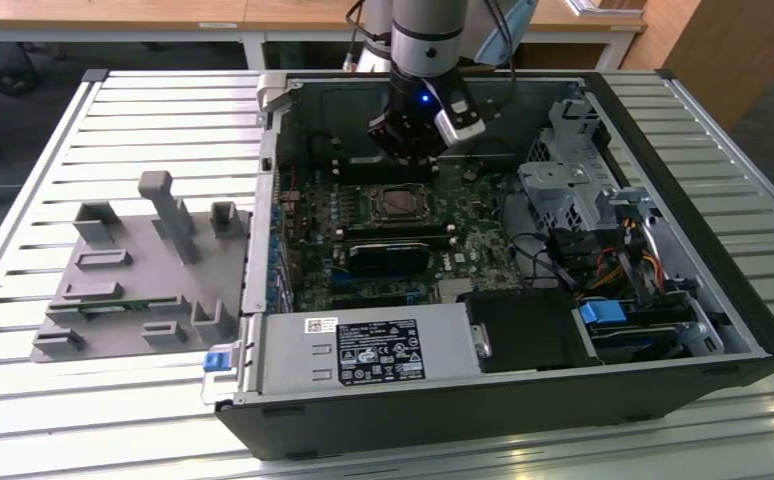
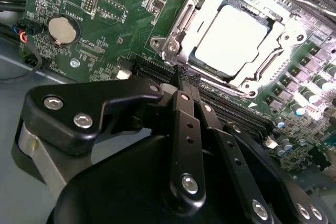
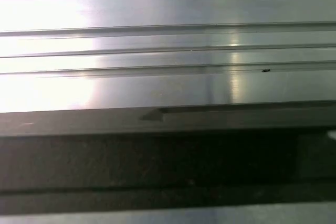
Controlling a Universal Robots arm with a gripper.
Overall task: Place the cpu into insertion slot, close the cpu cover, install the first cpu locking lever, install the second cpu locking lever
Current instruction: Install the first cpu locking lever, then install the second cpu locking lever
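The cpu (image 2: pixel 231 38) sits in the insertion slot (image 2: pixel 181 51), upper right of the second wrist view, under the cpu cover (image 2: pixel 278 59); gripper (image 2: pixel 185 74) clenched, empty (chip likely light, fragile; edge-hold advisable).

A slatted metal table (image 1: pixel 120 110) shines under bright light. Behind it stand wooden desks (image 1: pixel 160 15) on white legs. A wooden cabinet (image 1: pixel 721 50) fills the far corner.
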